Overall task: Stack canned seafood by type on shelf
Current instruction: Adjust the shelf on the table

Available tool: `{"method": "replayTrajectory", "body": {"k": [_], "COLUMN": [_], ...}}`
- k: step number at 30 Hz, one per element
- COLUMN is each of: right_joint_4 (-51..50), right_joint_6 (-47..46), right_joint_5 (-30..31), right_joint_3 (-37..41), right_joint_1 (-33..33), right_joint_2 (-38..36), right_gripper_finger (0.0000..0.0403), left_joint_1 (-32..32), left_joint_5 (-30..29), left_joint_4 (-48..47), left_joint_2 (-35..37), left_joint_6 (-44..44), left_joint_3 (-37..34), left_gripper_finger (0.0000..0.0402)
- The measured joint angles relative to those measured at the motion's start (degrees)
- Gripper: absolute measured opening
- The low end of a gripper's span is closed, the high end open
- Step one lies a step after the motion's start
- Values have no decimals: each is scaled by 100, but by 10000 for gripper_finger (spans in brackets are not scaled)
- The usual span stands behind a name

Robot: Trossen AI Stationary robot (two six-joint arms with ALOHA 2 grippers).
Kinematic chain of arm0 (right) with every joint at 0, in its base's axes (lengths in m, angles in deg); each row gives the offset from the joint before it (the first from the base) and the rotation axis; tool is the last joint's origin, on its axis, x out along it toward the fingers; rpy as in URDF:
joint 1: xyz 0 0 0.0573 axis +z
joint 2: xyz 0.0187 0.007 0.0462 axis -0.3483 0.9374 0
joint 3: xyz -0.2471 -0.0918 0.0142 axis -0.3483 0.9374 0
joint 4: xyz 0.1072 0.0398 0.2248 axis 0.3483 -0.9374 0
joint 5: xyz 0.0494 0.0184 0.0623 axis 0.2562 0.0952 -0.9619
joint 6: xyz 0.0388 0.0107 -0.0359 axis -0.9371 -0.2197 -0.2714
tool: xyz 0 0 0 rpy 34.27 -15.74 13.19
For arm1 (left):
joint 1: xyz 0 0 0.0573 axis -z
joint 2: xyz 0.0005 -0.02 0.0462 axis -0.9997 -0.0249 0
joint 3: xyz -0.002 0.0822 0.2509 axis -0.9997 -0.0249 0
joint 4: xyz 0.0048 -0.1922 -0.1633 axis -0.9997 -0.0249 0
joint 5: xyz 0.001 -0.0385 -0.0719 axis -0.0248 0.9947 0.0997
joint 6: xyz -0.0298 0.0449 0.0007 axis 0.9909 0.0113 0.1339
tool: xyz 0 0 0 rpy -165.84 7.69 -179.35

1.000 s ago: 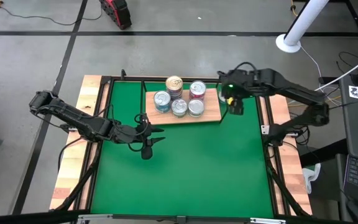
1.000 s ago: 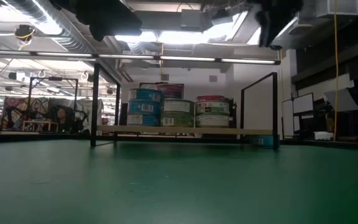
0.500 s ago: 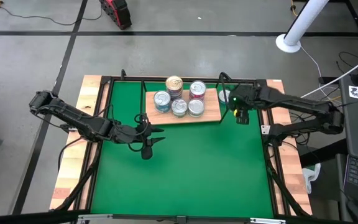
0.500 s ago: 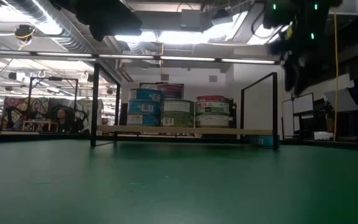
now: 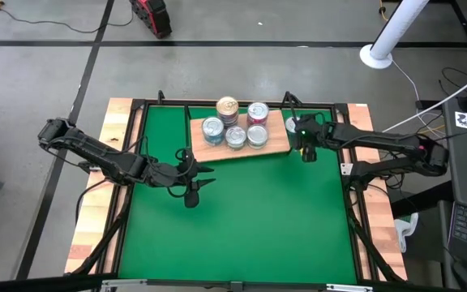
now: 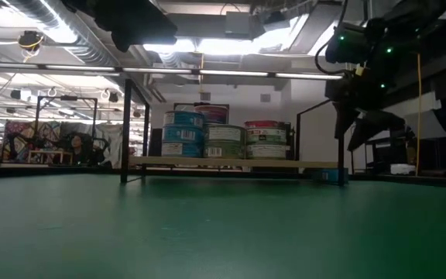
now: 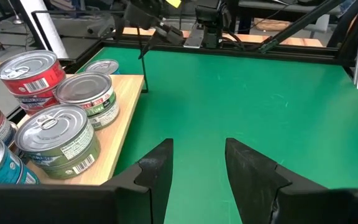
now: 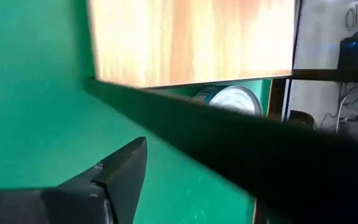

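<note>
I note the right claw [image 5: 306, 152] apart at three o'clock of the light-brown wooden shelf [image 5: 278, 144]; left claw [image 5: 191, 180] apart, empty.

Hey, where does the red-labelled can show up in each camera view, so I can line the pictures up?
High view: red-labelled can just above centre, at the shelf's far right.
Low view: centre, its red band peeking above the green-labelled can in front.
Left wrist view: upper left, behind two green-labelled cans.
Right wrist view: not in it.
Shared landmark: the wooden shelf board under the cans.
</note>
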Motion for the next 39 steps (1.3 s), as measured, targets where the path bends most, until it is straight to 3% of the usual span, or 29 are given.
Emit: {"method": "replayTrajectory", "body": {"k": [12,22,32,39], "right_joint_4": [322,629,652,652], "right_joint_6": [-531,-1059,-1203,-1207], "right_joint_5": [-1656,-2096,-2260,-2262], "right_joint_3": [4,2,-7,-7], "right_joint_1": [-188,-182,-184,-182], "right_joint_2": [5,31,31,31], "right_gripper_finger": [269,269,269,269], "left_joint_1": [-1,0,-204,-553], "left_joint_5": [-1,-230,-955,-971], "left_joint_4": [-1,-99,-2230,-2360], "left_joint_2": [0,0,-2,-2], "left_joint_6": [0,261,1941,2404], "left_joint_3": [0,0,-49,-498], "left_gripper_finger": [141,141,141,141]}}
